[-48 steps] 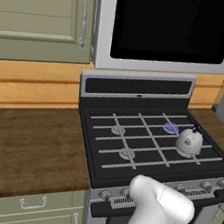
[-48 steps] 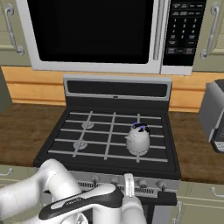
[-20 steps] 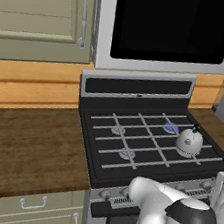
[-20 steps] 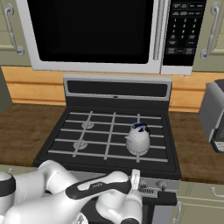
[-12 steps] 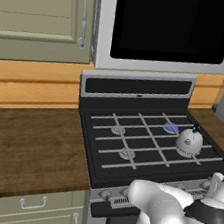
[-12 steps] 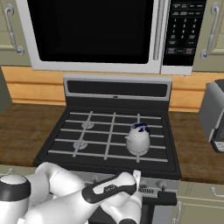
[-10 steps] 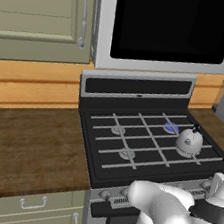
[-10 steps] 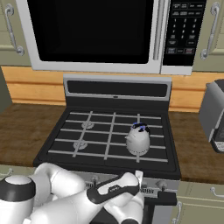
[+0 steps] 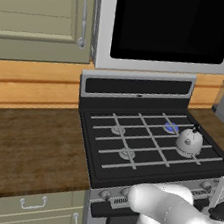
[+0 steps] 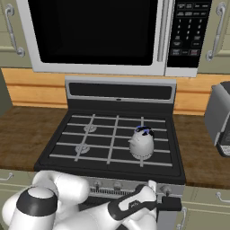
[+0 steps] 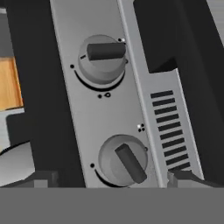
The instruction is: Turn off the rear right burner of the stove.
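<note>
Right, the gripper (image 11: 109, 178) hangs wide open and empty at the stove (image 9: 145, 139) front, fingertips (image 11: 41, 179) straddling a tilted knob (image 11: 124, 162); another knob (image 11: 103, 57) sits further along. Back right, the rear right burner (image 9: 171, 127) glows blue, apparently just behind the white kettle (image 9: 189, 141).

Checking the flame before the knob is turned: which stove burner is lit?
The rear right burner, glowing blue behind the white kettle; the left burners are plain silver.
</note>
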Robot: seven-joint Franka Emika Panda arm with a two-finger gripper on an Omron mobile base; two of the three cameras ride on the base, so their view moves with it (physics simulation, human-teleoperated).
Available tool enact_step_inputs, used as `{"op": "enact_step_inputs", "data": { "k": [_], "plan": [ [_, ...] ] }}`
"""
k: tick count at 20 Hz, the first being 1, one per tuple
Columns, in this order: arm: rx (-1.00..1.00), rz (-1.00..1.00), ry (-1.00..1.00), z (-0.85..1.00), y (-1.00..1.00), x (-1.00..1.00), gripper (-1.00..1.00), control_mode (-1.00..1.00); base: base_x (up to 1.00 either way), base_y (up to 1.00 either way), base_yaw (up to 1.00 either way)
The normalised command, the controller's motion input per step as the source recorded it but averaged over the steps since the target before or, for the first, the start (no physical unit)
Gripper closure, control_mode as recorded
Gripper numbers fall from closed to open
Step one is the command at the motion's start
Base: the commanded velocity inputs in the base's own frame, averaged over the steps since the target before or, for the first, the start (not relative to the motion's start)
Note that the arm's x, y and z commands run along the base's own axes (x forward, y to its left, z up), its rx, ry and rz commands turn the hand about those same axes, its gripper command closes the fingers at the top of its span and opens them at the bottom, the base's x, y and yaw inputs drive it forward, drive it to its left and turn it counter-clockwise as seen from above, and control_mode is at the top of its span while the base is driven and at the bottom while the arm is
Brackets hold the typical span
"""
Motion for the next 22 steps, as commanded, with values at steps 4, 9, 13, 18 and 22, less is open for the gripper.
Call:
{"op": "enact_step_inputs", "data": {
  "k": [4,9,13,18,22],
  "plan": [
    [0.04,0.00,0.00,-0.21,0.17,0.18,-1.00,-1.00,0.00,0.00,0.00],
    [0.05,0.00,-0.02,-0.07,0.01,0.24,-1.00,-1.00,0.00,0.00,0.00],
    [0.03,0.00,-0.05,-0.11,-0.01,0.25,-1.00,-1.00,0.00,0.00,0.00],
    [0.02,0.00,-0.03,-0.23,-0.01,0.16,-1.00,-1.00,0.00,0.00,0.00],
    [0.05,0.00,0.00,-0.16,-0.01,0.13,-1.00,-1.00,0.00,0.00,0.00]
  ]
}}
